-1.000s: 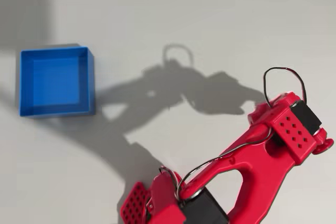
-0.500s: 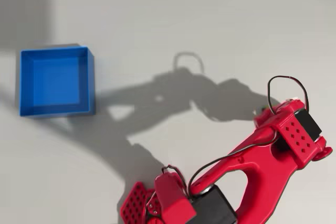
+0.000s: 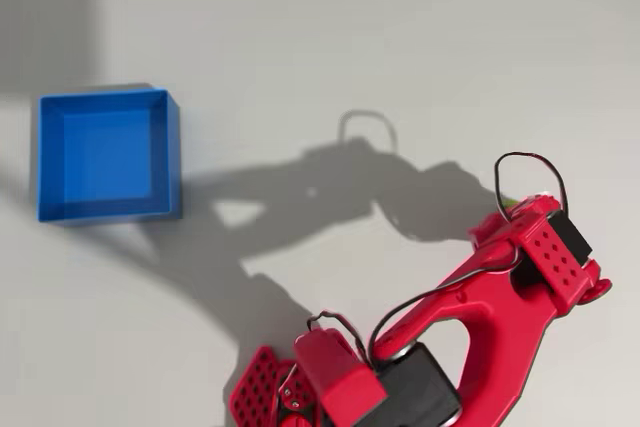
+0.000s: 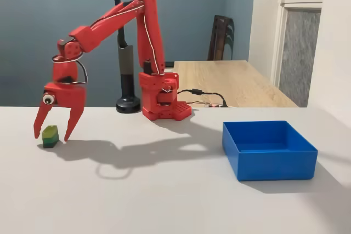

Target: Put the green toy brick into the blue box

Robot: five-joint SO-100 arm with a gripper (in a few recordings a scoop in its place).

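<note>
A pale grey table (image 4: 175,201) fills the foreground, with a blue-grey wall and a wooden desk (image 4: 230,80) behind it. The green toy brick (image 4: 50,136) sits on the table at the far left of the fixed view, lime on top with a darker green side, well apart from the blue box (image 4: 269,149), which stands open near the right. In the overhead view the box (image 3: 105,155) lies at the left and a sliver of green shows at the wrist's upper edge on the right. Over the last second the red arm's wrist (image 3: 540,247) has slid toward the lower right of the overhead view and then back a little, and its shadow has shifted with it; I judge the arm is settling into place over the brick, so the grasp is near but not yet made. The gripper (image 4: 52,133) hangs with its fingers pointing down and spread wide, one finger on each side of the brick, tips close to the tabletop. It holds nothing, and neither finger appears to press the brick.
</note>
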